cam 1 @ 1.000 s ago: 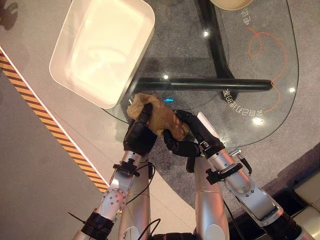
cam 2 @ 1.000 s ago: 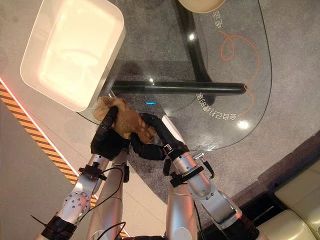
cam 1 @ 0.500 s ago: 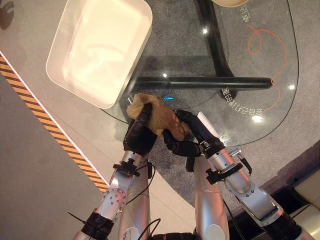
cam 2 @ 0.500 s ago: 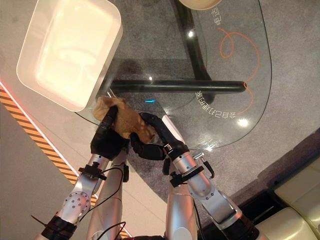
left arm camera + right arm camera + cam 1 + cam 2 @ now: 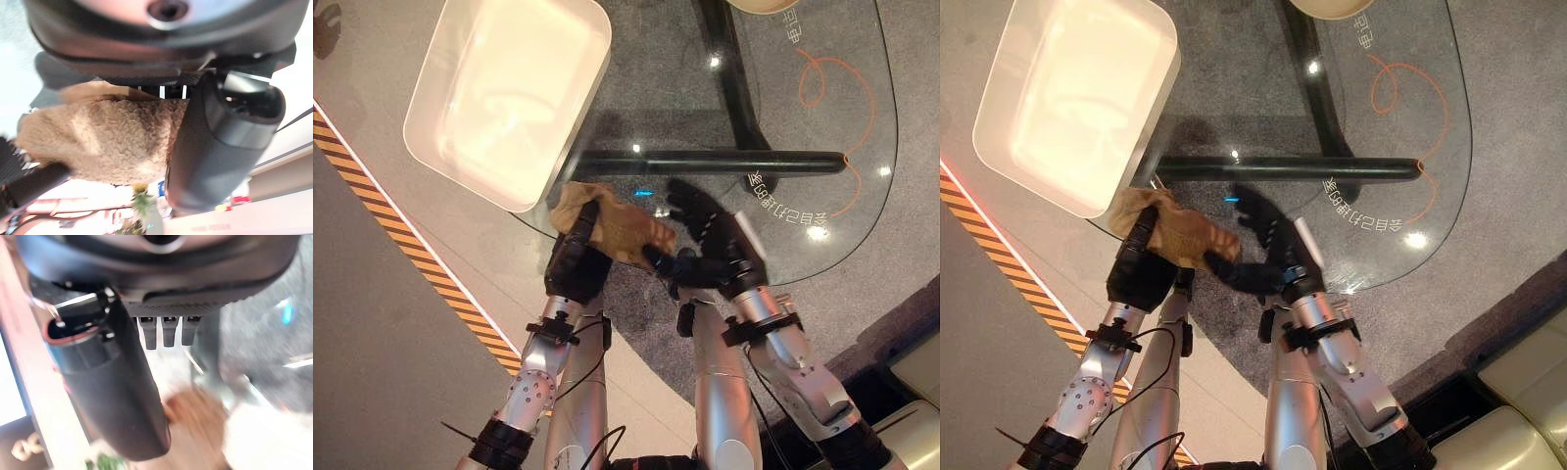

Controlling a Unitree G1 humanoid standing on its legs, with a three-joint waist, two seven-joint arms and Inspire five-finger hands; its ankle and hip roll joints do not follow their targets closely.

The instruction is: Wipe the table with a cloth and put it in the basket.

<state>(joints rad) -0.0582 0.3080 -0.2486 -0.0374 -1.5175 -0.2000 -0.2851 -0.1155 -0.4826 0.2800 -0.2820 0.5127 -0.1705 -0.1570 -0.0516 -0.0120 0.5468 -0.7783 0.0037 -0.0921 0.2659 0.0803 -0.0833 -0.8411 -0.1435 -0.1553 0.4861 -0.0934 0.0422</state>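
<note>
grey carpet shows through my glass desk (image 5: 822, 147), with an orange-and-black striped strip on the floor at my left. nearest me, at the desk's near edge, my left robot hand (image 5: 576, 262) has its fingers curled over the tan fleece cloth (image 5: 625, 228), and in its own wrist view the cloth sits bunched between thumb and fingers. just beside it, my right robot hand (image 5: 713, 250) has changed: half a second ago its spread fingers were on the cloth's right end, and now they have moved off sideways, reaching out over the glass, with at most the thumb near the cloth's corner. so the cloth is in my left hand alone now, which i take as the handover before the drop. farther off at my left, overhanging the desk's corner, the white basket (image 5: 440, 162) is near the cloth. beyond that, a pale round dish (image 5: 1337, 8) peeks at the far edge.
</note>
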